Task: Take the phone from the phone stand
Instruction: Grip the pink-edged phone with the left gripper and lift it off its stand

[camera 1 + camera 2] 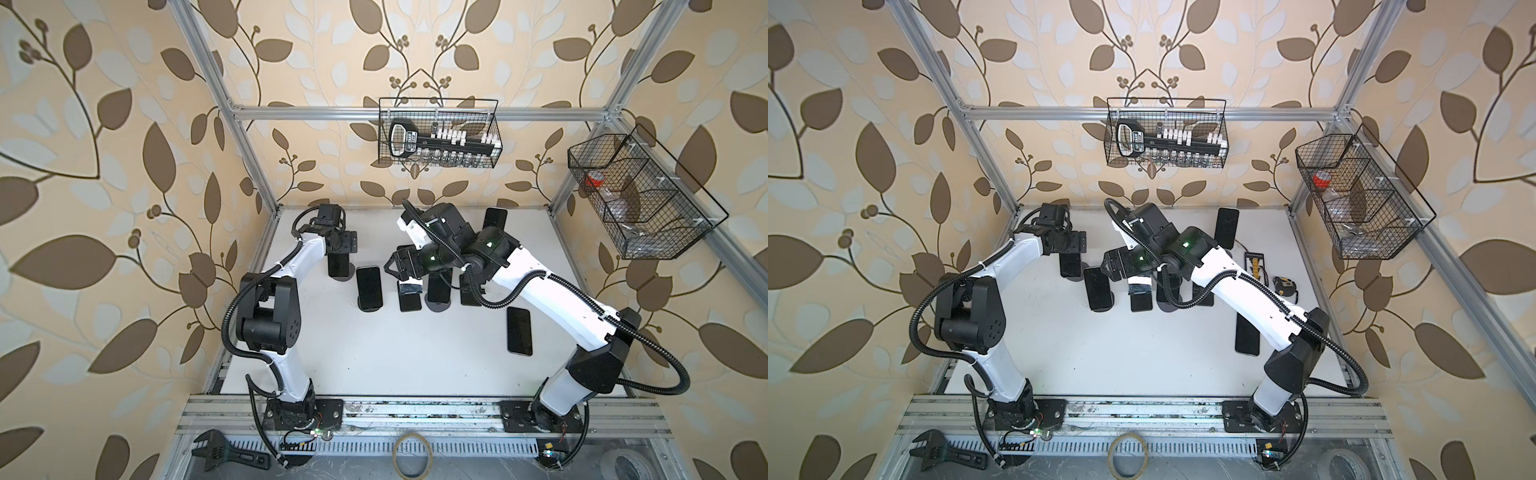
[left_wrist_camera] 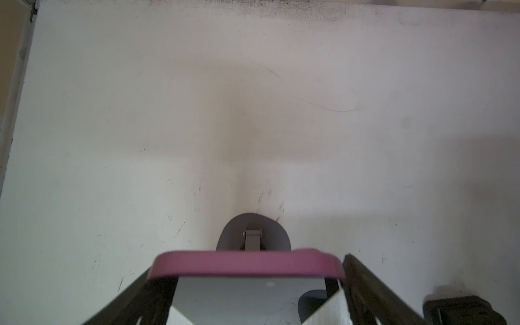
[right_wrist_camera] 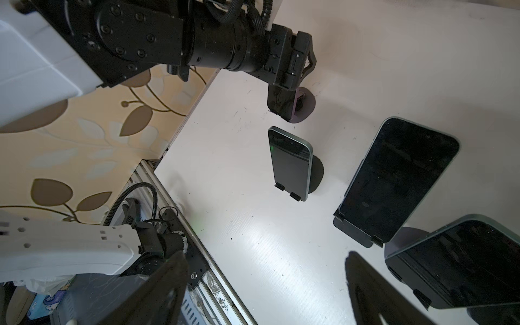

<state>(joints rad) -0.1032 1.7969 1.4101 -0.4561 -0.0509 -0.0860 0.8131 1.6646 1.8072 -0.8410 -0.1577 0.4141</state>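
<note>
White table (image 1: 374,353). Near its far left corner my left claw (image 2: 249,267) starts to close on the pink phone (image 2: 225,260) at its top sides. The phone leans on its grey stand (image 2: 233,233), the claw set high, I judge, to lift clear. My right claw (image 3: 264,256) hangs spread, empty.

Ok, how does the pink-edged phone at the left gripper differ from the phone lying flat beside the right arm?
The pink-edged phone leans on a grey stand; the flat phone lies directly on the table. The pink-edged phone sits between the fingers of the left gripper; nothing brackets the flat phone. The pink-edged phone is far left, the flat phone front right. Both screens look dark in both top views.
</note>
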